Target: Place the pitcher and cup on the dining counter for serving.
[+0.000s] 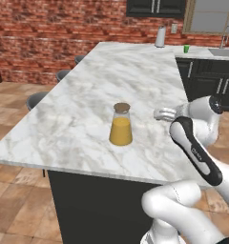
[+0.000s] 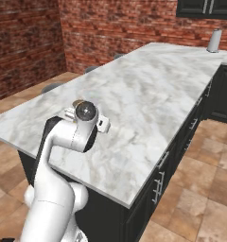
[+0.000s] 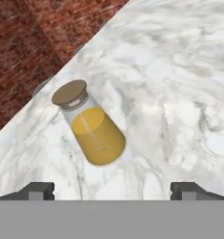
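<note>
The pitcher (image 1: 120,125), a clear conical carafe of orange liquid with a brown cork lid, stands upright on the dining counter (image 1: 126,71) near its front end. My gripper (image 1: 158,114) hovers just to its right, apart from it and open. In the hand view the pitcher (image 3: 91,126) sits ahead on the marble (image 3: 179,70), with the gripper (image 3: 113,191) spread wide and nothing between the fingertips. The small green cup (image 1: 186,48) stands far back on the kitchen counter beside the sink. In the right base view my arm hides most of the pitcher; its cork lid (image 2: 78,102) peeks out.
A white paper-towel roll (image 1: 160,36) stands at the island's far end. Grey stools (image 1: 37,98) line the island's left side. The sink and faucet (image 1: 223,47) are at the back right under the window. Dark cabinets (image 2: 224,94) face a tiled aisle on the right.
</note>
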Controlling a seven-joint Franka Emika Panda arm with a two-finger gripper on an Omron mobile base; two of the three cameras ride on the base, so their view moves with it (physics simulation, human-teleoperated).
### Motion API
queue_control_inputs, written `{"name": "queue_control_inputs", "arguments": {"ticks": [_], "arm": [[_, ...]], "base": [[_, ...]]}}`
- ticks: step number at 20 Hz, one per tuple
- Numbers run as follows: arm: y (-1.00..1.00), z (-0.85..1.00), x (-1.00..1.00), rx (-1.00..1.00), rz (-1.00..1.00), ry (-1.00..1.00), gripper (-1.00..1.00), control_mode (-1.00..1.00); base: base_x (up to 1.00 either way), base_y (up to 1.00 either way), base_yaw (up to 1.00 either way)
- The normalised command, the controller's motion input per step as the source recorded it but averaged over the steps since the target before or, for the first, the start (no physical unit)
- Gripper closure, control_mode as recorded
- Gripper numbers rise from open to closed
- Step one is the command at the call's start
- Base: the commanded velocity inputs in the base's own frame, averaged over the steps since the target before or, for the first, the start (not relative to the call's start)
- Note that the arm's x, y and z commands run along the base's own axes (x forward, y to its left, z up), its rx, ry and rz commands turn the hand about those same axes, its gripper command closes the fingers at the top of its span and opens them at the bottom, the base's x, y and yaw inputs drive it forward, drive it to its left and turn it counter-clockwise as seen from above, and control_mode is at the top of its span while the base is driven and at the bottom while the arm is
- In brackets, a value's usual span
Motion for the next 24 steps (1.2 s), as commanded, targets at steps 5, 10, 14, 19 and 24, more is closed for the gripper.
{"name": "queue_control_inputs", "arguments": {"ticks": [5, 10, 14, 19, 24], "arm": [[-0.09, 0.38, -0.86, -0.11, -0.03, 0.43, -1.0, -1.0], [0.0, -0.12, -0.21, -0.06, 0.0, 0.11, -1.0, -1.0], [0.0, 0.0, 0.0, 0.0, 0.0, 0.0, -1.0, -1.0], [0.0, -0.07, -0.2, -0.07, 0.01, 0.0, -1.0, 1.0], [0.0, 0.0, 0.0, 0.0, 0.0, 0.0, -1.0, 1.0]], "base": [[0.0, 0.0, 0.0], [0.0, 0.0, 0.0], [0.0, 0.0, 0.0], [-0.15, 0.0, 0.02], [-0.94, -0.13, 0.14]]}}
